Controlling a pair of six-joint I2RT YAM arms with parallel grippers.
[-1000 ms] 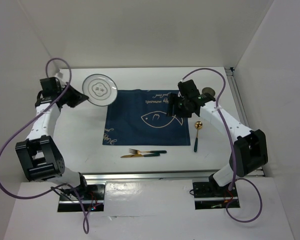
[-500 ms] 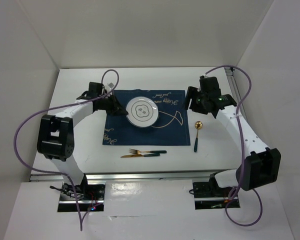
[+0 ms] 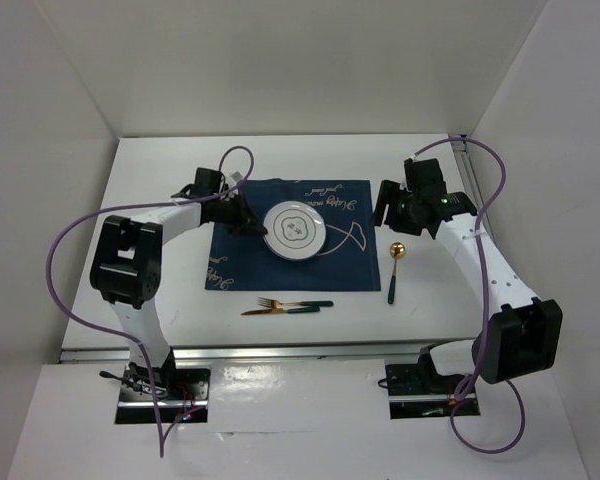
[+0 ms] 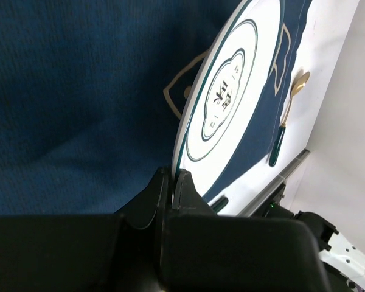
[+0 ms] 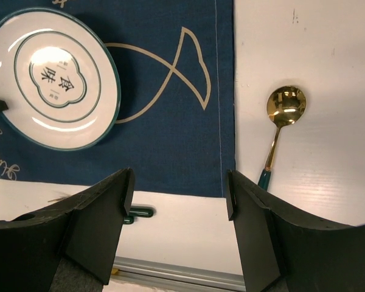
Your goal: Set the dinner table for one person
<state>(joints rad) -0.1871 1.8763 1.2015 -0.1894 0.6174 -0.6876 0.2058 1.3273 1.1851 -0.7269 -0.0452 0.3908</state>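
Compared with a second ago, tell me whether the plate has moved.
Yes: the plate went rightward, from off the far-left corner of the navy placemat to over its middle.

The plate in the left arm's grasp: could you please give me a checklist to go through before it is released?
1. Grip: left fingers shut on the plate rim: ok.
2. Position: plate over the navy placemat, near its middle: ok.
3. Contact: plate lying flat on the placemat: cannot tell; it looks tilted, with a shadow beside it.
4. Other arm: right fingers open, holding nothing, off to the plate's side: ok.
5. Clearance: spoon on the table, right of the placemat, apart from the plate: ok.
6. Clearance: fork and knife on the table by the placemat's near edge, apart from the plate: ok.
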